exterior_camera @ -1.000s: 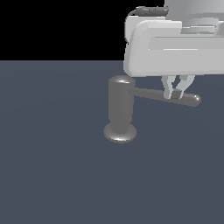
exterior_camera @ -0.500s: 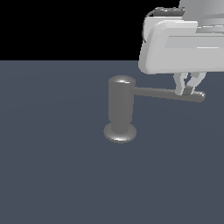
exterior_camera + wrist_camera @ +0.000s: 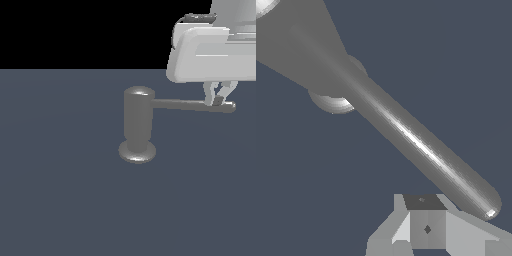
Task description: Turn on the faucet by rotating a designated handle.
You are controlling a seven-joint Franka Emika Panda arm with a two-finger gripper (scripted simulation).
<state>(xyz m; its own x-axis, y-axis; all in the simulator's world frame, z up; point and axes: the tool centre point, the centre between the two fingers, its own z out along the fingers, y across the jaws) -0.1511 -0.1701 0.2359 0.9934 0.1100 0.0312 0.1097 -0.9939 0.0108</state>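
Observation:
The faucet point(image 3: 137, 122) is a grey upright cylinder on a round base disc point(image 3: 137, 151), standing on the dark floor. Its handle point(image 3: 185, 104) is a slim rod pointing to the exterior view's right. My gripper point(image 3: 218, 100) hangs from the white hand, with its fingers close together against the rod, just short of its rounded tip. In the wrist view the handle point(image 3: 416, 145) runs diagonally from the faucet body point(image 3: 296, 45). The gripper point(image 3: 426, 227) sits beside the rod's tip and does not hold the rod between its fingers.
The dark grey floor point(image 3: 65, 200) spreads flat all around the faucet. The white hand and arm point(image 3: 215, 55) fill the upper part of the exterior view's right side. A black background lies beyond the floor's far edge.
The gripper has moved toward the exterior view's right. The handle has swung with it, and its tip now sits farther right and slightly higher in the picture.

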